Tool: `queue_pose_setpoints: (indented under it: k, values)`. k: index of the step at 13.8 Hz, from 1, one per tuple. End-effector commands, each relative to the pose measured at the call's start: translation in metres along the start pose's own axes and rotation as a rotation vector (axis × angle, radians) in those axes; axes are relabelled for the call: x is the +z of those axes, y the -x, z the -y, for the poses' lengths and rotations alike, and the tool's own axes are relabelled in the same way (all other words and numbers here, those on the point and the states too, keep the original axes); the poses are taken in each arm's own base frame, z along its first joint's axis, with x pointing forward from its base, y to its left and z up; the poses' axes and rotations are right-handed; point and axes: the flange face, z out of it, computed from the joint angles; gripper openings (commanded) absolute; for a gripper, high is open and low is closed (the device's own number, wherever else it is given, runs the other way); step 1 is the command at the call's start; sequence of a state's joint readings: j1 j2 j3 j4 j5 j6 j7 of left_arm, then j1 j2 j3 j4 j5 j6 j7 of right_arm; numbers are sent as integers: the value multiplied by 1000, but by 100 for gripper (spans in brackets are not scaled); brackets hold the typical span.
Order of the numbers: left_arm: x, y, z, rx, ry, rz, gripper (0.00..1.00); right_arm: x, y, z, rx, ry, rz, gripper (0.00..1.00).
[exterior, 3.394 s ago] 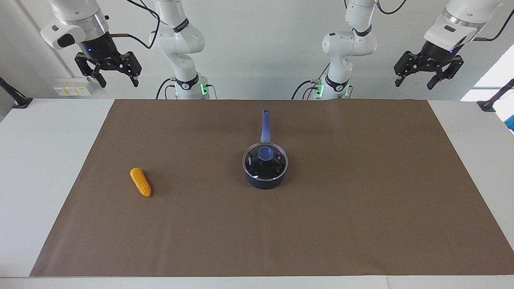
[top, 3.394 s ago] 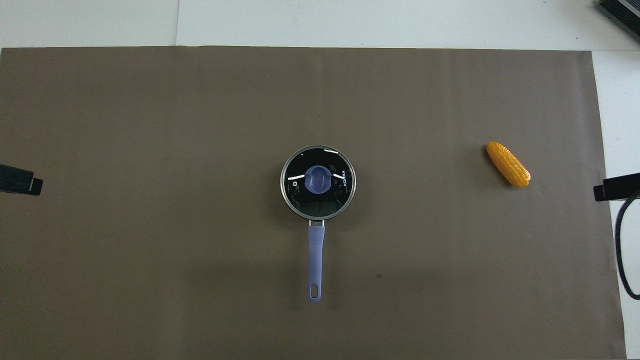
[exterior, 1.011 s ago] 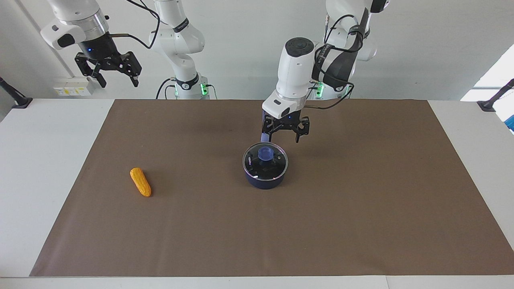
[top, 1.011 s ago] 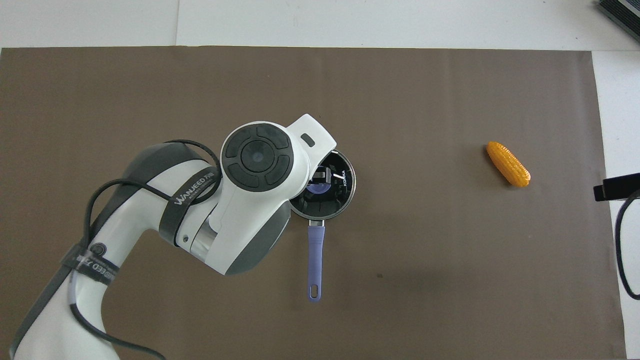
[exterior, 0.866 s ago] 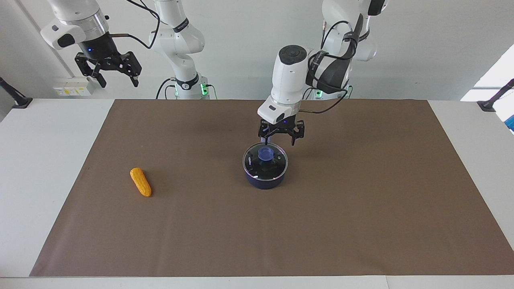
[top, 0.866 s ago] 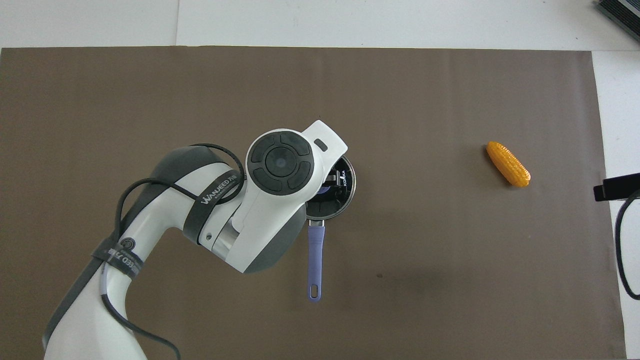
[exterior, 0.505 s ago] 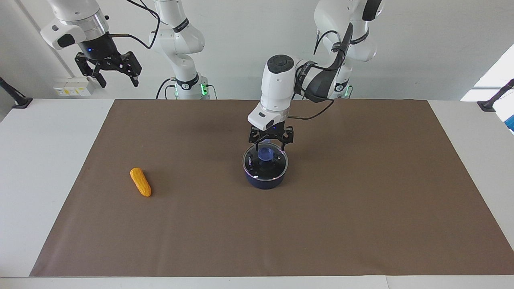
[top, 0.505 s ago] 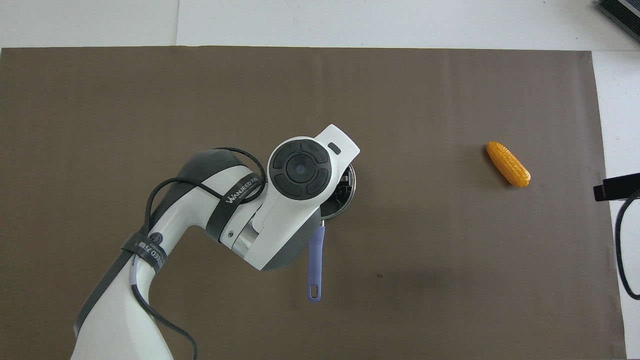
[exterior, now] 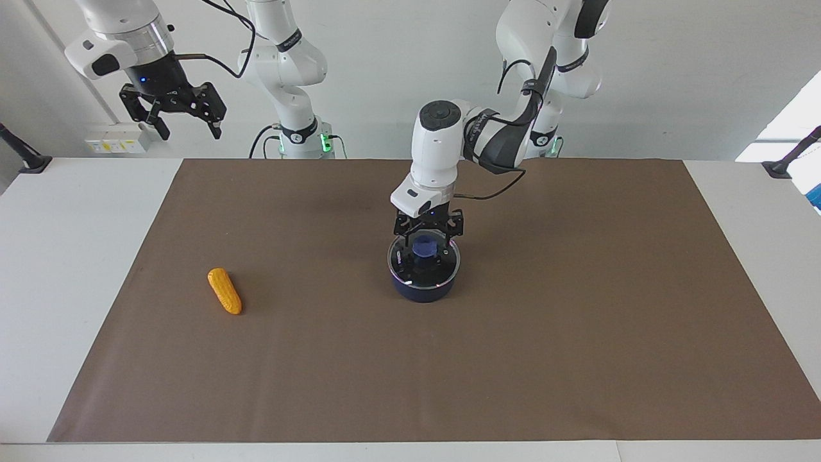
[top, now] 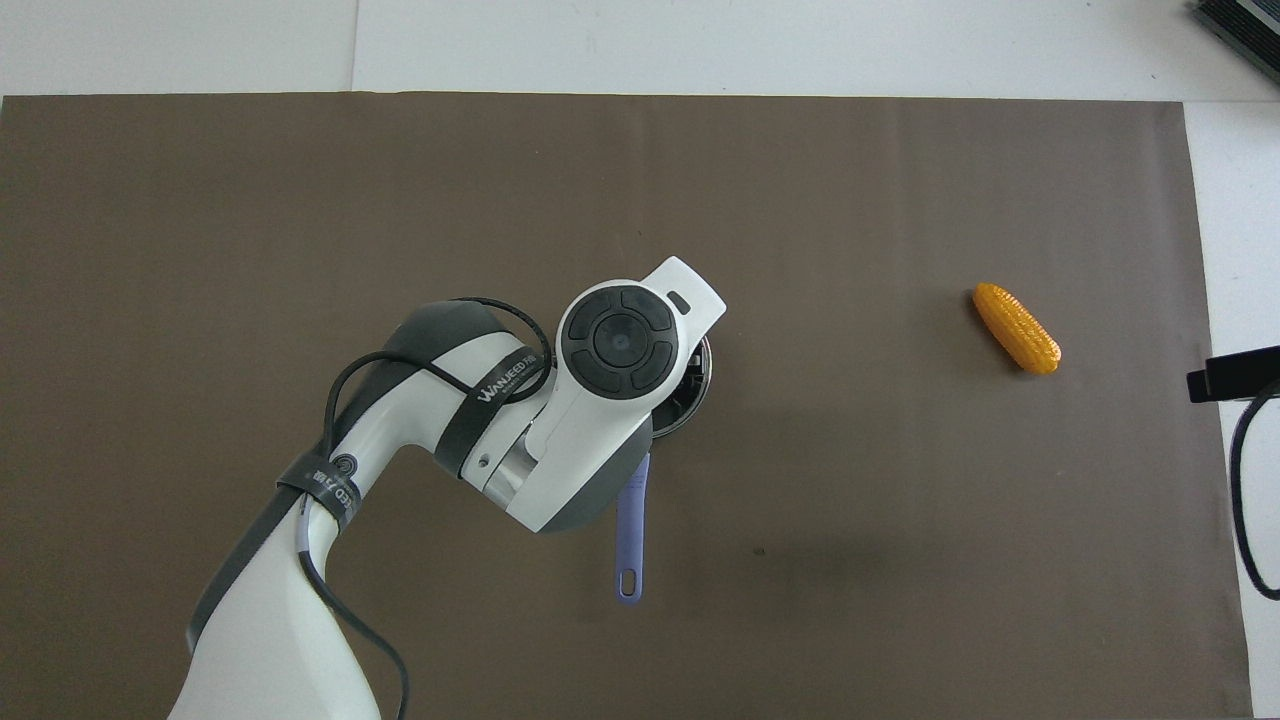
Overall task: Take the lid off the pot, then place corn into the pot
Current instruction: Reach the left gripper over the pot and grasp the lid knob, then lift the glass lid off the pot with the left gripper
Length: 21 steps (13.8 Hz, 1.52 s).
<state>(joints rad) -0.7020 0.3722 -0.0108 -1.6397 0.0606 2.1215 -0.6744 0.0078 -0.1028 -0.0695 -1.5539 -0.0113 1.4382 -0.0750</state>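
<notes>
The dark blue pot (exterior: 423, 290) stands mid-table with the glass lid (exterior: 422, 271) on it; its handle (top: 630, 540) points toward the robots. My left gripper (exterior: 428, 242) is down over the lid, open, its fingers on either side of the blue knob (exterior: 424, 246) with small gaps showing. From overhead the left wrist covers most of the lid (top: 701, 378). The orange corn (exterior: 224, 290) (top: 1016, 327) lies on the mat toward the right arm's end. My right gripper (exterior: 172, 119) waits open, high above that end of the table.
A brown mat (exterior: 577, 321) covers most of the white table (exterior: 64, 256). A dark object (top: 1240, 25) sits at the table's corner farthest from the robots, toward the right arm's end.
The left arm swung in from its raised rest and lowered onto the lid; its fingers now straddle the knob and have narrowed slightly. Pot, lid, corn and right arm have not moved.
</notes>
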Motion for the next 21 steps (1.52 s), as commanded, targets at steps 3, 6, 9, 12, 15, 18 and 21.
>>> queue_pose_setpoints:
  k: [3, 6, 9, 12, 15, 18, 21]
  values:
    - [-1, -1, -5, 1, -19, -21, 61, 0, 3, -1, -19, -10, -6, 100]
    - [-1, 2, -8, 8, -18, -20, 31, 0, 3, -1, -19, -10, -5, 100]
    - [-1, 2, -8, 8, -18, -20, 21, 0, 3, -1, -19, -10, -6, 100]
    - [-4, 1, -8, 15, -23, -24, 13, 0, 3, -1, -19, -10, -6, 100]
    - [-15, 1, -7, 35, -22, -35, 0, 0, 3, -1, -19, -10, -6, 100]
    - [-54, 2, 5, 22, -12, -48, 0, 0, 3, -1, -19, -10, -6, 100]
    - [-83, -1, 27, 18, -18, -53, 0, 0, 3, -1, -19, -10, -6, 100]
